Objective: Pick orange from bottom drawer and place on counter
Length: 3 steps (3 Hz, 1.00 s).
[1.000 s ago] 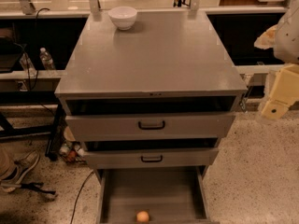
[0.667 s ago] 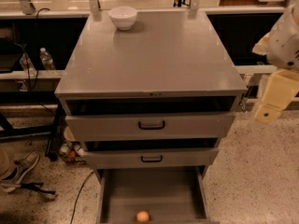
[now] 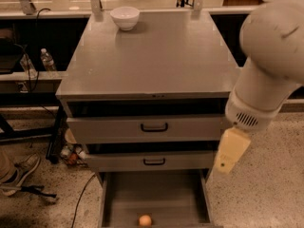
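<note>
Orange [image 3: 145, 220] lies on the grey floor of your open bottom drawer [image 3: 156, 196], toward its front, touching nothing else. Your gripper [image 3: 231, 151] hangs just right of the cabinet, level with the middle drawer [image 3: 152, 161] and well apart from the orange; you cannot tell how far open it is. Farther back, a white bowl [image 3: 125, 17] sits at the counter's [image 3: 156, 61] far left

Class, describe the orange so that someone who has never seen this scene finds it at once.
Start at the grey cabinet whose counter carries a white bowl. Its bottom drawer is open, down-left of the gripper. The orange is the small round fruit lying alone on the drawer's grey floor.
</note>
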{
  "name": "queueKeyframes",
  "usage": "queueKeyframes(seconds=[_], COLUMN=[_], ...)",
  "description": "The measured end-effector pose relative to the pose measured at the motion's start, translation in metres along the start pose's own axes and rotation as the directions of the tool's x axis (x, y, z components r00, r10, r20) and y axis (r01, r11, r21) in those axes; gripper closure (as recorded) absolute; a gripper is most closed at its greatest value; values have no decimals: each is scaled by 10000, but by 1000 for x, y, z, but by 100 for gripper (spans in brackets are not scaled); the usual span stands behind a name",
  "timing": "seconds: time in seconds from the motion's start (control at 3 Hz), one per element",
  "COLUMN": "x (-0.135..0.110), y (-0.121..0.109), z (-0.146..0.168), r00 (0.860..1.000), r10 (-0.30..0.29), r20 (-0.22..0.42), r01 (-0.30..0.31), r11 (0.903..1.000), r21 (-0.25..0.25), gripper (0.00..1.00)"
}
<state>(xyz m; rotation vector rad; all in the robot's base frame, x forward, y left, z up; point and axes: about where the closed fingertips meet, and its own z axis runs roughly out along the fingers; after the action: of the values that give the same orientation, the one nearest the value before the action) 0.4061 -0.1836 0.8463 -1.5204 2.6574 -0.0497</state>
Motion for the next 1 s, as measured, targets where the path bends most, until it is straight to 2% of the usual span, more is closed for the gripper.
queueKeyframes(seconds=[0.33,0.67,1.0], x=[-3,-11,-12], y=[37,37,37], z=[79,93,95], r00=[9871,9806,9799], r10=[1593,1883,1920], r20=[147,546,544], r01=[-1564,-1810,-1845], r11=[9801,9764,9755], r21=[-1225,-1179,-1201], gripper=[0,0,0])
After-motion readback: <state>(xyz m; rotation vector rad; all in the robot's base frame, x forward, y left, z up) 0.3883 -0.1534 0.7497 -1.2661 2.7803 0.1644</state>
